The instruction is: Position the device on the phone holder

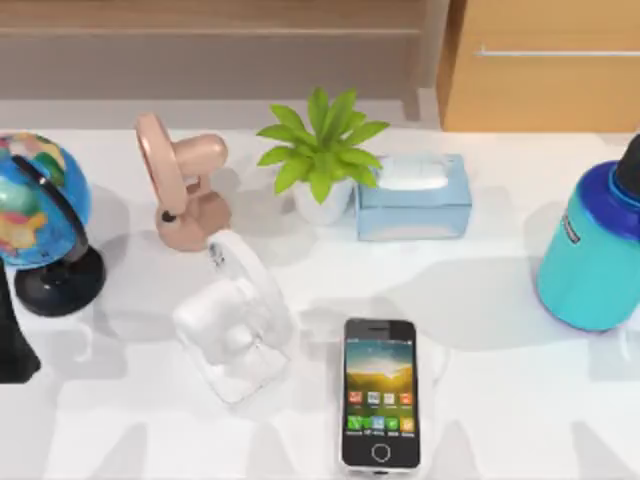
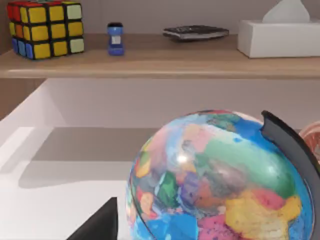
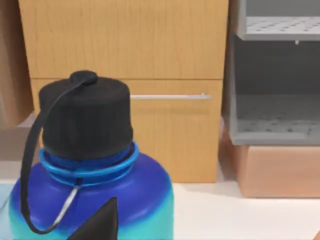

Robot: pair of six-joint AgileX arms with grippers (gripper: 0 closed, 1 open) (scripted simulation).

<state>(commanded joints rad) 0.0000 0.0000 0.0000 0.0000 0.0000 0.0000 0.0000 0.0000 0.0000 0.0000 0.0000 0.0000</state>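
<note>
Lying flat, screen up, near the 6 o'clock edge of the white surface [image 1: 500,420]: the device [image 1: 380,393], a slim slab with black frame, silver rim, rounded corners and a lit glass face. Likely light and fully stiff, but slick on glass and metal, and prone to cracking if dropped or squeezed across the face. Best taken by the two long silver edges around mid-length, clear of the screen; hard to get under, since so thin and flush with the surface. At about 10 o'clock from it, just beside but apart: a white phone holder [image 1: 235,320], glossy moulded plastic, a tilted rounded backplate on a chunky foot. Farther off at 11 o'clock, a pink desk fan, matte and rounded. Along the 12 o'clock side, a leafy plant in a white pot [image 1: 320,150] and a pale blue tissue box [image 1: 413,197]. At 9 o'clock a glossy globe [image 1: 35,200], at 3 o'clock a smooth blue-teal bottle [image 1: 590,250] with black cap. Parked beside the globe, the left pincer [image 2: 97,225]; parked in front of the bottle, the right pincer [image 3: 97,222]. Apart or together: cannot tell for either.
</note>
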